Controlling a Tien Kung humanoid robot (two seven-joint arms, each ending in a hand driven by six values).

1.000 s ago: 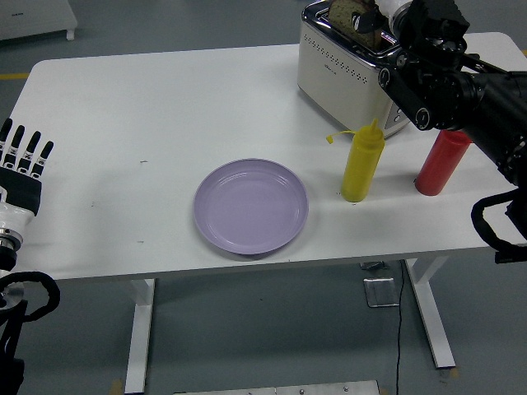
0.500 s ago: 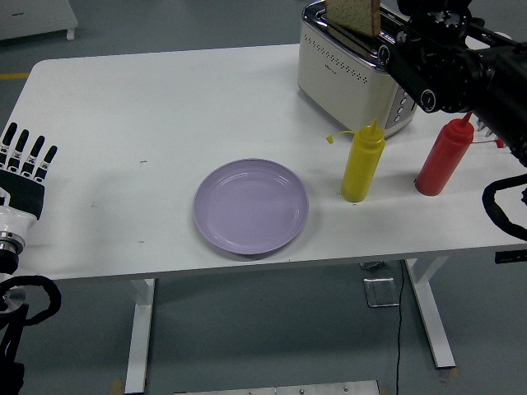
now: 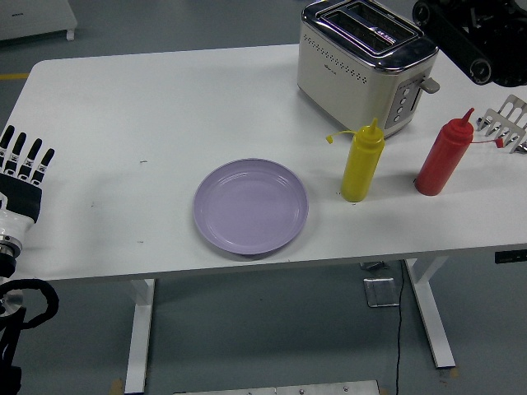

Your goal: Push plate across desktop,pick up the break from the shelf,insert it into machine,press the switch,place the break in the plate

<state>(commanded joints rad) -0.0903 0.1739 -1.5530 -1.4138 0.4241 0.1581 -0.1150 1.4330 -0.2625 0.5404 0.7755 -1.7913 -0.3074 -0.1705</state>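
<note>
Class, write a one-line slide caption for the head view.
Toaster behind a yellow bottle and red bottle, empty purple plate up front, left hand open at the table's edge.

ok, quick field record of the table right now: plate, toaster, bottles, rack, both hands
plate: purple, empty, near front edge of table
toaster: silver, back right; no bread showing above slots
yellow bottle: upright, in front of toaster
red bottle: upright, right of yellow bottle
rack: metal, right edge, looks empty
left hand: fingers extended, at left table edge, holding nothing
right hand: arm at top right, hand not visible
</note>
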